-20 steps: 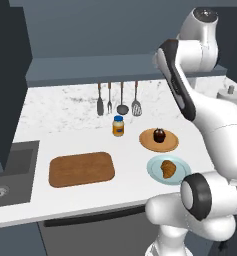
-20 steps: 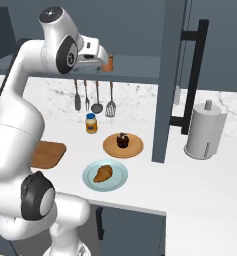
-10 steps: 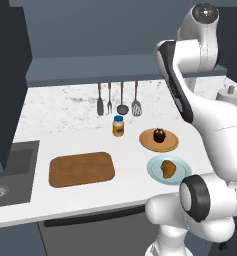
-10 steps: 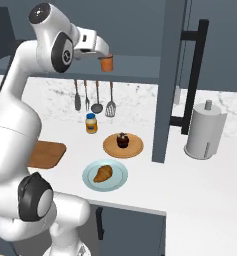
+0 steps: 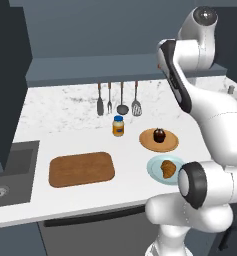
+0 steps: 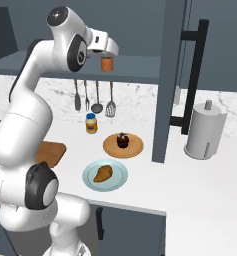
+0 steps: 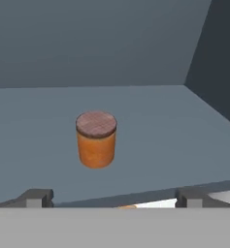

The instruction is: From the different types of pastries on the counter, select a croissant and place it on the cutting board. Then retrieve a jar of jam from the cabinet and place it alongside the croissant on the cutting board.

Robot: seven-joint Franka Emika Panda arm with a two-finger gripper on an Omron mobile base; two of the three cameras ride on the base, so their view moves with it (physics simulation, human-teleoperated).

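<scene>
Hand view looks along the cabinet ledge point(image 7: 150, 121) at the jar of jam point(image 7: 96, 139), which stands upright on it, ahead of the gripper point(image 7: 114, 197) and a little to one side of the midline between the two fingertips. The fingertips sit far apart, so the gripper is spread wide and holds nothing; the jar stands apart from both. From the right base view the gripper point(image 6: 109, 50) is raised beside the jar point(image 6: 107, 63) at the cabinet. Judging by how things lie, the task is barely begun: the croissant point(image 5: 167, 168) lies on its pale blue plate point(image 5: 155, 170) on the surface point(image 5: 65, 110), and the cutting board point(image 5: 81, 169) is bare. Both the croissant and the jar have yet to reach the board.
</scene>
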